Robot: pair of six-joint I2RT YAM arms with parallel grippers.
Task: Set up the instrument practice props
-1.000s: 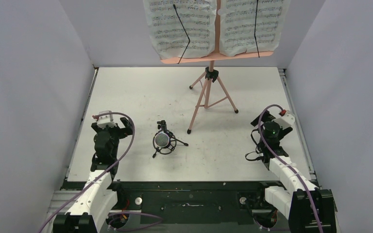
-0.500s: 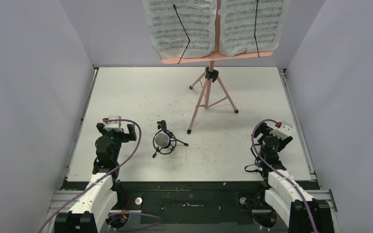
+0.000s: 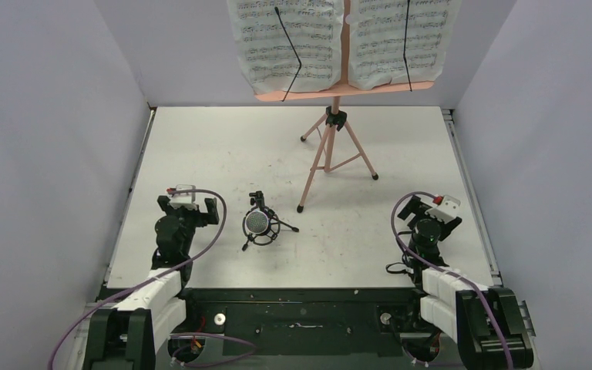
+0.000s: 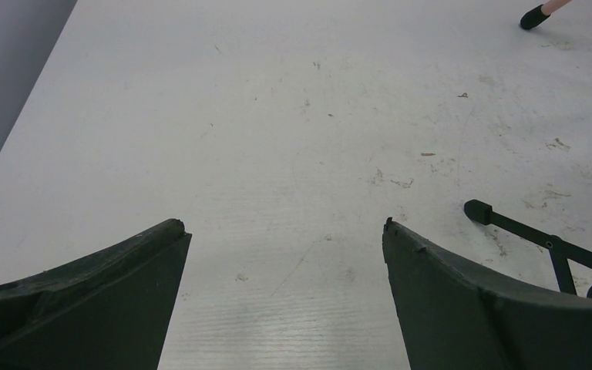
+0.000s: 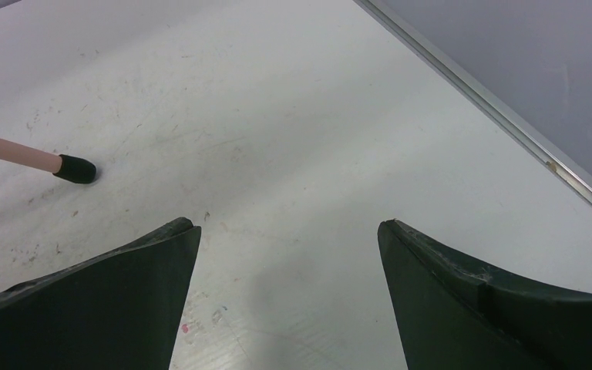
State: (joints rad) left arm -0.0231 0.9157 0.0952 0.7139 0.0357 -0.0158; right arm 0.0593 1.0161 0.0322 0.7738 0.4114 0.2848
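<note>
**A:** How does the left gripper stand?

**B:** Its jaws are spread wide, with only bare tabletop between them. It sits low at the near left, pointing away from the arm bases.

**A:** And the right gripper?

**B:** Also wide and holding nothing. It is low at the near right, close to the metal rail along the tabletop's right edge.

**A:** What lies nearest the left one?

**B:** The microphone, a little to its right and clear of it. Its silver mesh head faces up at the overhead camera. It sits in the small black shock-mount tripod, whose legs rest on the tabletop. In the left wrist view one of those black legs shows at the right edge, near the right-hand jaw but outside the gap.

**A:** And further out?

**B:** The pink music stand stands upright toward the far middle, its three legs splayed and each ending in a black foot. Its nearest foot lands just beyond the microphone, slightly to the right. In the right wrist view another foot appears ahead and to the left, well apart from the jaws.

**A:** Where are the sheets?

**B:** The two white sheet-music pages rest side by side on the stand's ledge, high at the top of the overhead view. A thin black retaining arm crosses each of them.
</note>
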